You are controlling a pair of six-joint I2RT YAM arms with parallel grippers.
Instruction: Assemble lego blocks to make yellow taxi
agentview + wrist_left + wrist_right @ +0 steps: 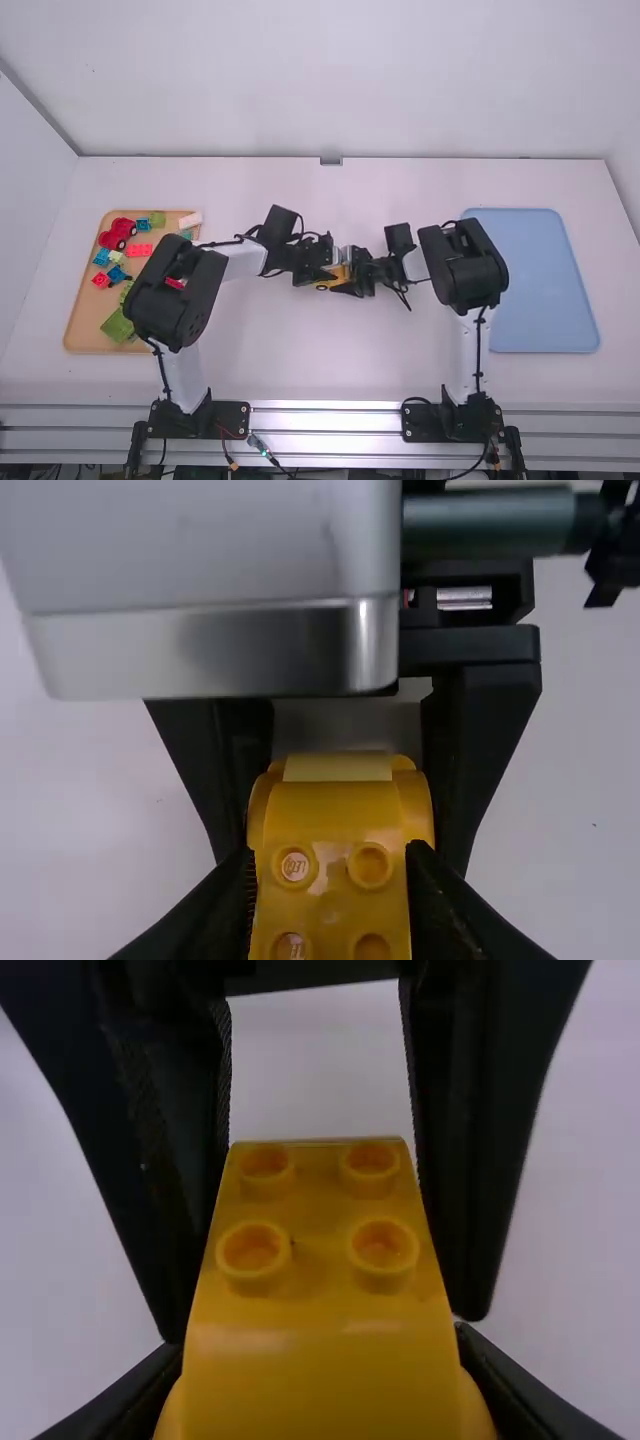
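Starting at the far left with a tan tray, lying flat on the white table. Seeing a red car near the back of it, with a blue block, a pale green block and a red block near that car. Spotting a white block at the tray's back right corner, and a big green block near the front, beside the left arm. Finding the left gripper next, near the middle, with the yellow block piece loose between two black fingers. Seeing round bumps on top of that piece. Coming then to the right gripper, pinching the same yellow piece from the other side, facing the left one. Holding it up with the right arm alone. Ending at the far right with a blue tray, lying flat, just beside the right arm.
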